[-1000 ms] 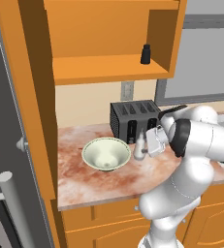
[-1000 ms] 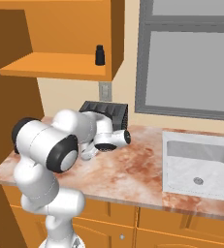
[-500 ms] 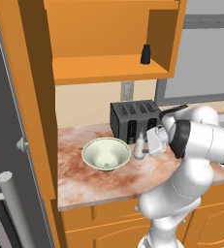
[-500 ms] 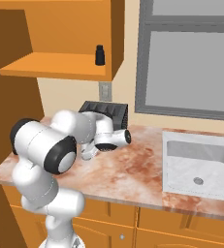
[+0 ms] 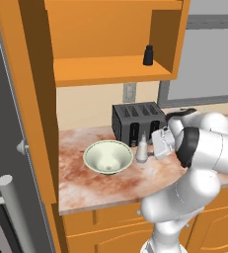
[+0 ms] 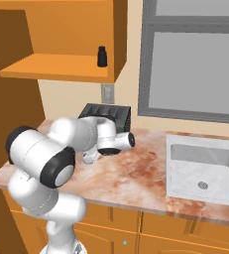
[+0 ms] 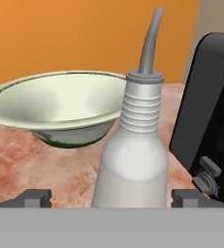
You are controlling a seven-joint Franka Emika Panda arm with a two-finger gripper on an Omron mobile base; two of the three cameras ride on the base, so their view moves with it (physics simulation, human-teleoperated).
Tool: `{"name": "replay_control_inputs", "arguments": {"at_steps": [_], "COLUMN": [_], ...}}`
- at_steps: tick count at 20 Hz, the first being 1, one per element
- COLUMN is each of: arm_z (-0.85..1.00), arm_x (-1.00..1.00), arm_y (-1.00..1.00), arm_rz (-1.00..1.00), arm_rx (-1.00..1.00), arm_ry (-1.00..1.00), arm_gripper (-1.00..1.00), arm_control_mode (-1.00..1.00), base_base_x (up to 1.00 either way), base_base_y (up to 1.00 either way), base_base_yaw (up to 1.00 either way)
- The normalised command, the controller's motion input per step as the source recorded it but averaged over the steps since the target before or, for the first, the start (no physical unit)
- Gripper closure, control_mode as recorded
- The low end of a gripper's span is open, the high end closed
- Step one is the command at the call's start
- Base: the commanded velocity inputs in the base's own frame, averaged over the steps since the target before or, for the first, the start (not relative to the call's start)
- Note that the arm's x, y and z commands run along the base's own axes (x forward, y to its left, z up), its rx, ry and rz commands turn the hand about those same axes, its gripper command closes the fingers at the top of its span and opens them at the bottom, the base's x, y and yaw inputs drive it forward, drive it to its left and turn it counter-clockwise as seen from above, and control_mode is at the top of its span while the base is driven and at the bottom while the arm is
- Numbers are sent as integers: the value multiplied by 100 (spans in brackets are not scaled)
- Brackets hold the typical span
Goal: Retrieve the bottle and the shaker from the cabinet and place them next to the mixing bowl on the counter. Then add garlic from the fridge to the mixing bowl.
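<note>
My gripper (image 7: 111, 198) stands wide open astride the upright bottle (image 7: 133, 160), gripping nothing; mixing bowl (image 7: 60, 109) just left.

Glossy white arm (image 5: 204, 148) built of rounded, bulbous shells, rising beside the toaster (image 5: 137, 121). Dark charcoal bands at the joints, 1 wide ring around the big elbow shell. Smooth white column (image 6: 51, 211) below. Boxy white hand housing nearest the toaster. 2 small dark grey, square-edged fingertips (image 7: 36, 196). No cables, screws or markings discernible.
</note>
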Motion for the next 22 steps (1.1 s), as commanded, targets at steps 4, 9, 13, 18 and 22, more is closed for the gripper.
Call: {"name": "replay_control_inputs", "arguments": {"at_steps": [4,9,13,18,22], "arm_z": [9,6,5,28,52], "arm_x": [-1,0,-3,-17,-31], "arm_y": [-10,-9,-1,1,1], "arm_rz": [-6,-8,-11,-17,-20], "arm_rx": [0,0,0,-1,-2], "arm_ry": [0,0,0,4,9], "arm_gripper": [-100,-100,-100,-100,-100], "arm_control_mode": [-100,-100,-100,-100,-100], "base_base_x": [0,0,0,0,0], "base_base_y": [0,0,0,0,0], "base_base_yaw": [0,0,0,0,0]}}
